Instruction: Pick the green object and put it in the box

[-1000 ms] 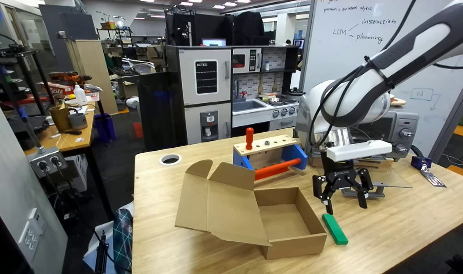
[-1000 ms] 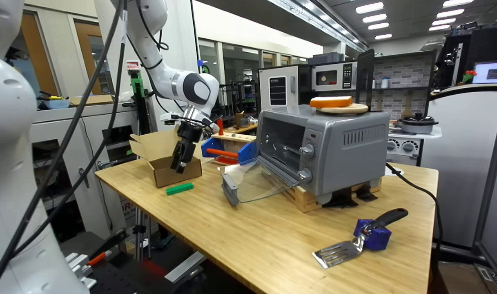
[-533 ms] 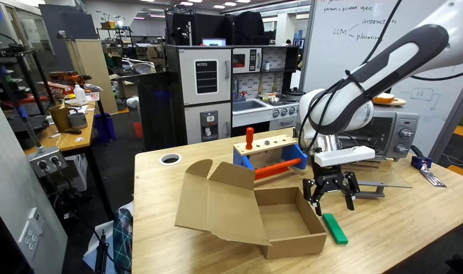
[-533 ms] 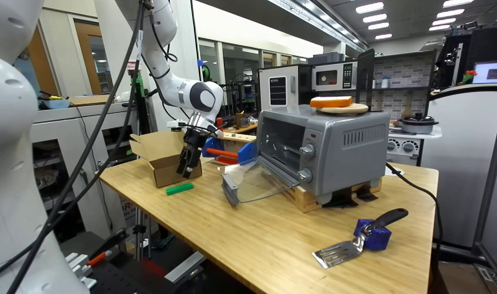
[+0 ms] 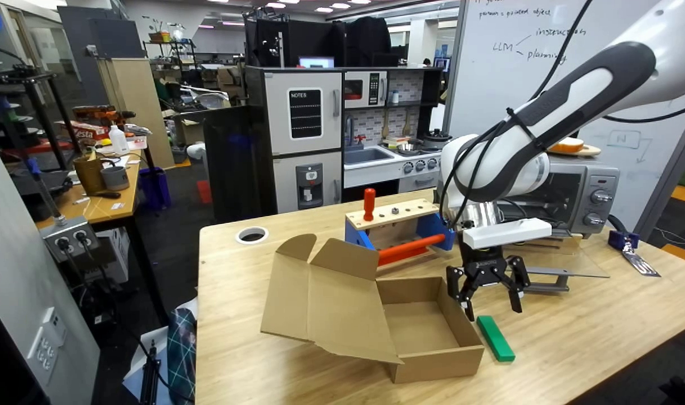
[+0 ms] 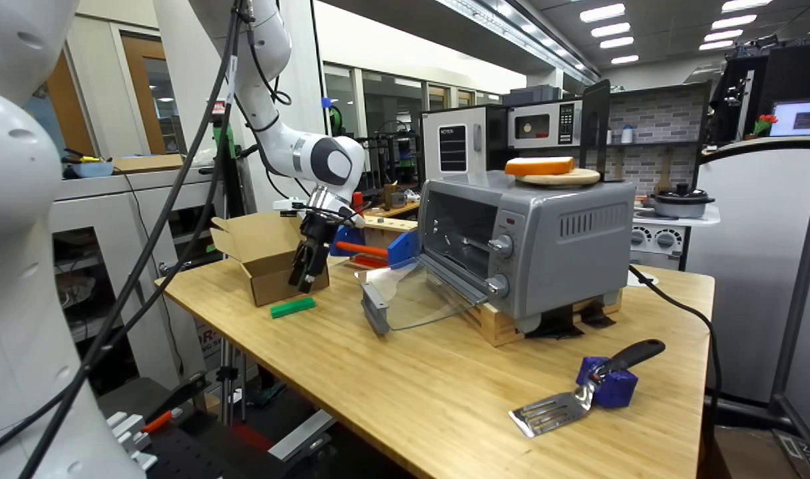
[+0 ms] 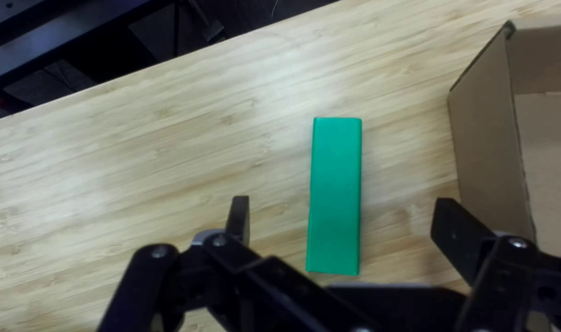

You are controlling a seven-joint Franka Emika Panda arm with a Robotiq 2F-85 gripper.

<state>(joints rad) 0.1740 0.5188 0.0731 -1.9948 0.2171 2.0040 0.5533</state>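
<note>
Spread wide, the end effector (image 5: 493, 313) hangs over the bench (image 5: 578, 332), a green block (image 5: 495, 338) near and below it, a cardboard box (image 5: 438, 368) right there beside it.

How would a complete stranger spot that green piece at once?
On the wooden table, find the open cardboard box. Beside it, on the side opposite the big folded-out flap, a slim green block lies flat, not touching the box. It is the only green thing on the table; the bar on the toy workbench is orange-red.
</note>
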